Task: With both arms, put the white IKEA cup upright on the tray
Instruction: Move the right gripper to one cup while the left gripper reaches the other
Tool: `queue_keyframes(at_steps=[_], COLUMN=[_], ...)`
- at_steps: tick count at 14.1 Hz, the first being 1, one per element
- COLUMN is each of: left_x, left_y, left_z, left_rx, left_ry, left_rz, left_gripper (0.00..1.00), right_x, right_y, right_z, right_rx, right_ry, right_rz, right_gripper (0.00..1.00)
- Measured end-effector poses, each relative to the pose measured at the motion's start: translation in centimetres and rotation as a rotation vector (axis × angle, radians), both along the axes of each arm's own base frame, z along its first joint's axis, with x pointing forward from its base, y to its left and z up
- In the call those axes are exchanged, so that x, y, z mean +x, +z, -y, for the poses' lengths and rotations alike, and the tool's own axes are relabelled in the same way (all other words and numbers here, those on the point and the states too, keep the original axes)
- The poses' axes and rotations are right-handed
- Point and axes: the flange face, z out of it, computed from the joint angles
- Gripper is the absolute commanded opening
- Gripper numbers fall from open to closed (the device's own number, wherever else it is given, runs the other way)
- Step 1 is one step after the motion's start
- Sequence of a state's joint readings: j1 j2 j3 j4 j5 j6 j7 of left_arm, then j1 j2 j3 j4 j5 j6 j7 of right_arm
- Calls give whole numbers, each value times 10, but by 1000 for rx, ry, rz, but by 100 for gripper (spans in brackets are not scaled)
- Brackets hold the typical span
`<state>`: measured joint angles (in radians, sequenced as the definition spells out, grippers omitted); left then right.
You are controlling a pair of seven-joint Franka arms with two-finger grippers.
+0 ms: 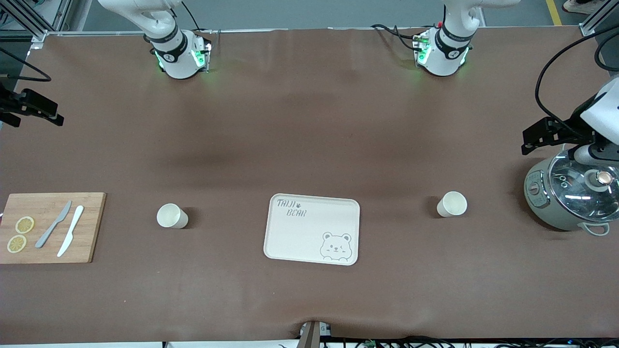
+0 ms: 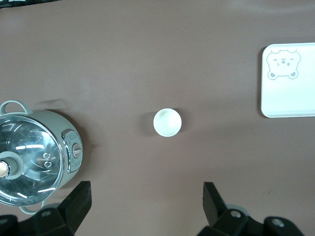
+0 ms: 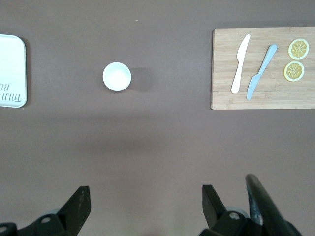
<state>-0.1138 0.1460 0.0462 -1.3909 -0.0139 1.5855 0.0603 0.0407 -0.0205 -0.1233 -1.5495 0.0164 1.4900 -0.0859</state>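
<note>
Here, a brown bench (image 1: 309, 121) is seen from above, with two white robot arms based along the top edge of the front view. At the centre of the lower half lies the cream tray (image 1: 300, 237), lettered "TAIJI BEAR" and marked with a bear face, with nothing on it. Two white cups stand upright on the bench, mouths up, level with the tray and well apart from it: one cup (image 1: 171, 215) toward the right arm's end, the other cup (image 1: 452, 204) toward the left arm's end. This spacing seems meant to give each arm its own cup to carry inward. The left gripper (image 2: 145, 209) hangs high over its end of the bench, its fingers (image 2: 78, 201) spread wide and holding nothing; its wrist view looks straight down on its cup (image 2: 167, 122). The right gripper (image 3: 145, 209) hangs likewise over its own end, fingers (image 3: 78, 204) released and empty, with its cup (image 3: 116, 76) in view below. Neither arm touches anything, so the task looks not yet begun. At the left arm's end sits a grey cooker (image 1: 570, 193) with a glass lid. At the right arm's end, a wooden cutting board (image 1: 92, 227) carries two knives (image 1: 63, 229) and two lemon slices (image 1: 20, 234)
</note>
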Motion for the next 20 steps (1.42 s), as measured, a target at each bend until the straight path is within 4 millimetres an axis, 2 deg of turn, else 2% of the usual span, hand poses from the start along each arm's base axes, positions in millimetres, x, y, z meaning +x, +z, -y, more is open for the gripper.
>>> queue_keyframes(at_steps=[5, 8, 12, 16, 18, 20], left_x=[3, 13, 21, 15, 5, -4], left_y=[-4, -30, -94, -183, -224, -256], left_z=[0, 4, 5, 3, -1, -14], left_rx=[2, 6, 10, 11, 12, 12], left_ry=[-2, -6, -19, -43, -76, -94], left_rz=[2, -31, -68, -75, -66, -42], left_gripper=[100, 100, 100, 100, 100, 100], right_x=[0, 2, 4, 8, 17, 30], right_y=[-1, -3, -7, -14, -30, -48], right_z=[1, 2, 2, 5, 3, 1], right_rx=[0, 0, -1, -2, -3, 0], right_ry=[-2, -3, -4, -10, -7, -5], right_rz=[-1, -6, -13, -23, -47, -59], right_gripper=[100, 100, 100, 100, 100, 100])
